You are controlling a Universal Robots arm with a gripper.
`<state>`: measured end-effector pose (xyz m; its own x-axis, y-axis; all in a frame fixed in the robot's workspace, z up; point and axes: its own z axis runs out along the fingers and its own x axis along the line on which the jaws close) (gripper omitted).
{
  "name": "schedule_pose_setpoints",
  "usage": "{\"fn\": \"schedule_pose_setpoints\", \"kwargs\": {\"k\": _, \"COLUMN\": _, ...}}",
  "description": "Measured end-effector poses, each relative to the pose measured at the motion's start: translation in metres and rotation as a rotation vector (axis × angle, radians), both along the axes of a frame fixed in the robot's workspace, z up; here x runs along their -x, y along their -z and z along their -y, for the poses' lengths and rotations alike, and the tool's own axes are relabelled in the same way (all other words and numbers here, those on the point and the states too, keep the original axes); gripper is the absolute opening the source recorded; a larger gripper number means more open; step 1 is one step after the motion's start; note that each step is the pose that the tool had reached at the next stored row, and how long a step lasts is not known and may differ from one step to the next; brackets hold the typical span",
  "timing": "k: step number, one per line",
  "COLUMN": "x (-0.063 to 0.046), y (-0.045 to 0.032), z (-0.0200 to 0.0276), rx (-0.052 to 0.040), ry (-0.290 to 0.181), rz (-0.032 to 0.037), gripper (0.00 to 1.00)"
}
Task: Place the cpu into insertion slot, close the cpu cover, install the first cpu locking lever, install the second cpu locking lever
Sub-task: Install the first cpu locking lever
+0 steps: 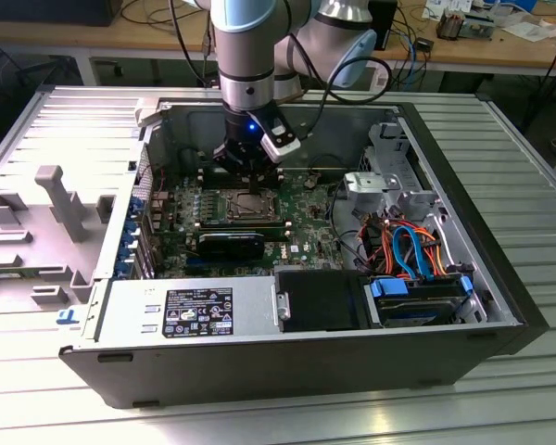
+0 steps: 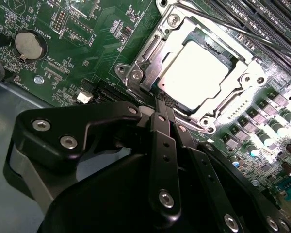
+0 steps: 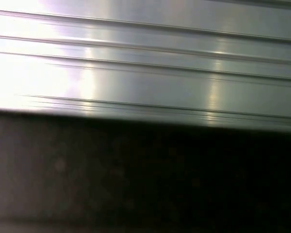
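Observation:
In the second wrist view the cpu (image 2: 199, 73) lies flat in the insertion slot (image 2: 134, 75), its pale metal top showing through the window of the cpu cover (image 2: 153, 48). The cover lies down over it. A thin wire locking lever (image 2: 218, 19) runs along the far side of the socket. My gripper (image 2: 161, 103) is shut, its black fingers pressed together with the tips at the cover's near edge; whether a lever is under them is hidden. In the exterior view the gripper (image 1: 251, 178) hangs straight down over the socket (image 1: 246, 206) inside the open computer case.
Long black memory slots (image 2: 262, 19) flank the socket, and a coin battery (image 2: 30, 44) sits on the green board. A black fan shroud (image 1: 232, 246), the power supply (image 1: 190, 311) and a drive bay with cables (image 1: 412, 255) crowd the case. A grey plastic part (image 1: 60, 199) lies outside it.

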<state>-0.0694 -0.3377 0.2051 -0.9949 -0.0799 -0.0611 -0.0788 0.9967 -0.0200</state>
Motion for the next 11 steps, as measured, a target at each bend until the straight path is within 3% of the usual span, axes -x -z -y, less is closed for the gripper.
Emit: {"fn": "schedule_pose_setpoints", "kwargs": {"k": 11, "x": 0.0, "y": 0.0002, "z": 0.0022, "rx": -0.0002, "ry": 0.0, "rz": 0.0001, "gripper": 0.11}}
